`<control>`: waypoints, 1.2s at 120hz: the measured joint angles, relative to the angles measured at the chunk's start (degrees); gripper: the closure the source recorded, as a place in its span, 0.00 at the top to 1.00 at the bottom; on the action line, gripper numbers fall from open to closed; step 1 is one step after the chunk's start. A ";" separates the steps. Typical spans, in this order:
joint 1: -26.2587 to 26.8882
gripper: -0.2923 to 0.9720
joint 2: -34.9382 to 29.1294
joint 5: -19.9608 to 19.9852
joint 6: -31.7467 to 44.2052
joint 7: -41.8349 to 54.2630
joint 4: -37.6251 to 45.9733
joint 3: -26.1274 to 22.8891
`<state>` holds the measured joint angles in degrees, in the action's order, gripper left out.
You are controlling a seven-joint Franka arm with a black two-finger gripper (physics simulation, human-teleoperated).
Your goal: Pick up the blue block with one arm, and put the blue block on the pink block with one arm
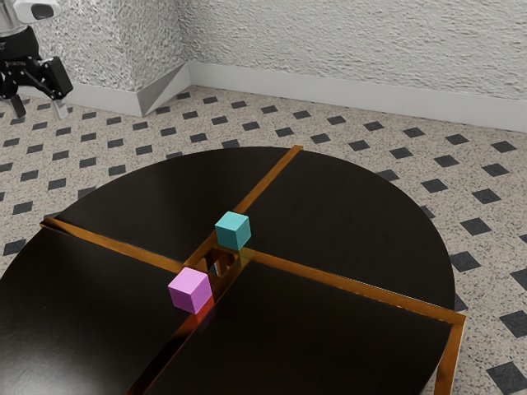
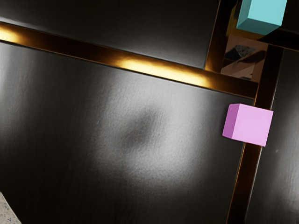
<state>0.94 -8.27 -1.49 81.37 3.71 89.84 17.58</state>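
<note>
Nothing done yet. My gripper (image 1: 36, 95) high up, fingers spread, empty. Blue block (image 1: 233, 230) untouched on table (image 1: 346, 214), far below my hand, pink block (image 1: 190, 290) near it. Grasp, lift and stacking all left.

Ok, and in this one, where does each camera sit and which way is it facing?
Exterior view: high at the arm's side, looking down across the dark table; the open gripper hangs at the exterior view's upper left.
Wrist view: on the hand, looking down onto the table beside the pink block.
Shared: the pink block, the blue block and the gold strips.
</note>
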 joint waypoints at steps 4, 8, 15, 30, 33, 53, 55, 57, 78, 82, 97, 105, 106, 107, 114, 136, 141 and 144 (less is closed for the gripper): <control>0.01 0.77 0.04 0.00 -0.01 0.04 -0.03 0.01; 0.01 0.77 0.08 0.00 -0.02 0.08 -0.05 0.05; -0.01 0.77 0.09 0.00 -0.04 0.15 -0.09 0.06; -1.04 0.77 0.71 0.49 -4.55 -0.56 -17.34 -5.46; -0.75 0.77 2.48 0.66 -4.43 -0.87 -18.04 -7.81; 1.67 0.77 22.41 2.47 3.86 -1.89 -13.62 -11.78; 1.14 0.77 23.35 2.83 5.28 -1.99 -12.38 -11.76; 0.65 0.77 24.15 3.22 6.67 -2.10 -11.32 -11.71; -1.63 0.77 32.36 6.07 19.52 -3.37 -6.28 -11.41; -1.68 0.77 33.14 6.40 22.26 -3.55 -4.53 -10.92; -1.74 0.77 38.46 7.64 31.87 -3.67 -4.10 -10.11; -1.52 0.77 40.27 9.08 35.61 -3.75 -5.27 -10.15; -1.48 0.77 40.38 9.23 36.00 -3.76 -5.45 -10.17; -1.46 0.77 40.49 9.38 36.36 -3.78 -5.66 -10.20; -1.32 0.77 41.77 10.04 38.22 -3.84 -7.99 -10.45; -1.26 0.77 46.71 9.58 37.08 -2.93 -16.31 -12.55; -1.27 0.77 47.04 9.53 36.36 -2.60 -16.48 -12.88; -1.27 0.77 47.32 9.51 35.97 -2.41 -16.39 -12.99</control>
<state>-0.34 39.05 8.01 117.34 1.30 73.46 4.58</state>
